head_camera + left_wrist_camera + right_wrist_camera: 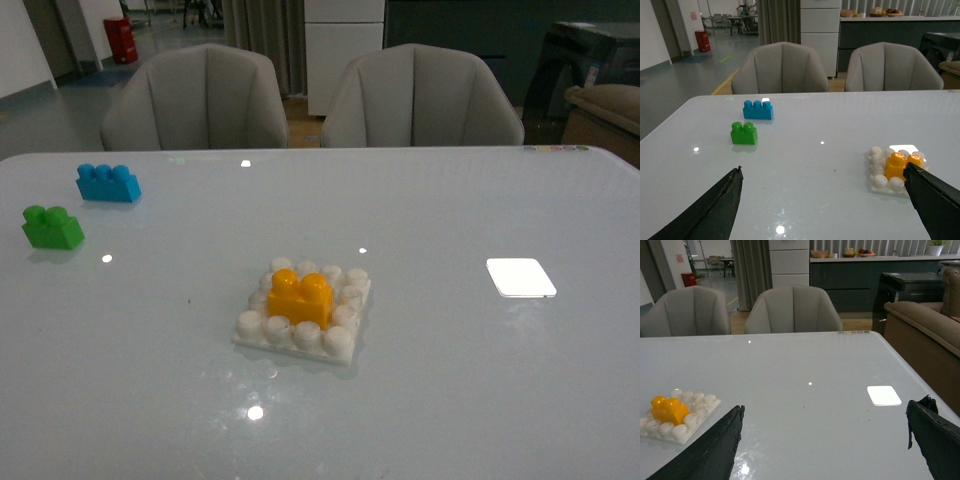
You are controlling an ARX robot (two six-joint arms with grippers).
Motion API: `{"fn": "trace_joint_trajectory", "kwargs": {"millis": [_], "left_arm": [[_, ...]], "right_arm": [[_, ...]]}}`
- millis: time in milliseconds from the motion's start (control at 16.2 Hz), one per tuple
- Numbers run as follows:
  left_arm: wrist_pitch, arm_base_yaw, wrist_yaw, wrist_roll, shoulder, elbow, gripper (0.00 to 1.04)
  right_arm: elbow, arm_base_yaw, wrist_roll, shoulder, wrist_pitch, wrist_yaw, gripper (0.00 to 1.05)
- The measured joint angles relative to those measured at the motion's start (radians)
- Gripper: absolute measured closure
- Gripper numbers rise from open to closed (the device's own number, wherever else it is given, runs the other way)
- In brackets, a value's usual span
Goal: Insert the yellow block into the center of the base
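Insertion looks finished: yellow block (300,297) sits seated at base (340,345) center, blue brick (108,183) toward ten o'clock; left gripper (825,207) and right gripper (825,445) gape wide, empty; next, probably only retreat.

Neither arm shows in the front view. Left gripper (822,205): jaws spread wide, nothing between them, held above the table surface. Right gripper (825,442): same state, jaws wide apart and empty (only the dark finger tips visible in each wrist view).
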Motion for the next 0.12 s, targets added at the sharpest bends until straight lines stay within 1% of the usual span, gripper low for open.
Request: {"fn": "trace_joint_trajectory", "kwargs": {"millis": [124], "left_arm": [[0.0, 0.0, 0.0, 0.0, 0.0, 0.0, 0.07]], "right_arm": [[0.0, 0.0, 0.0, 0.0, 0.0, 0.0, 0.06]]}}
